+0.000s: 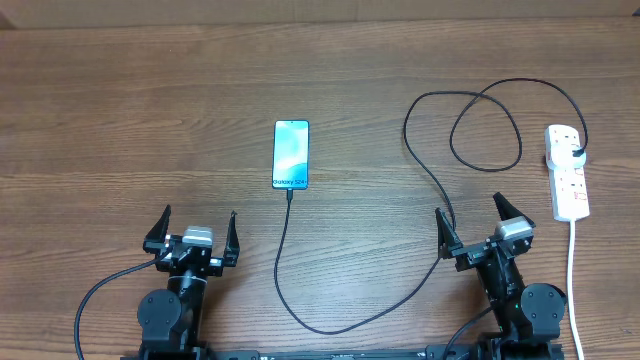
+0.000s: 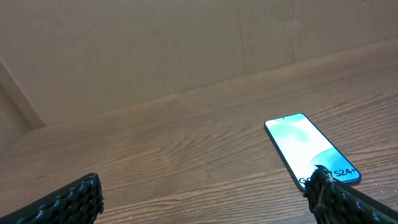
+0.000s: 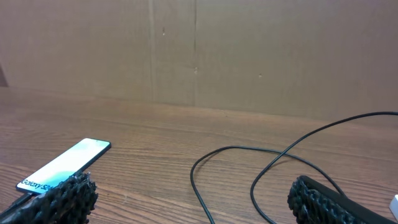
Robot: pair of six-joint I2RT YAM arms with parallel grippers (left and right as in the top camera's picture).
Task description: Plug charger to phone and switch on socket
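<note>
On wood-grain table (image 1: 120, 100), thin black charger (image 1: 277, 255) meets slim phone (image 1: 291, 154); left gripper (image 1: 199, 213), right gripper (image 1: 468, 205) both splayed

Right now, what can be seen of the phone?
The phone is a slim rectangular slab with dark edges and a lit blue-teal screen reading Galaxy S24+ at its near end. It lies flat, screen up, on the wooden table, lengthwise away from the robot, slightly left of centre. The thin black cable meets its near short edge; whether the tip is fully seated cannot be told.
</note>
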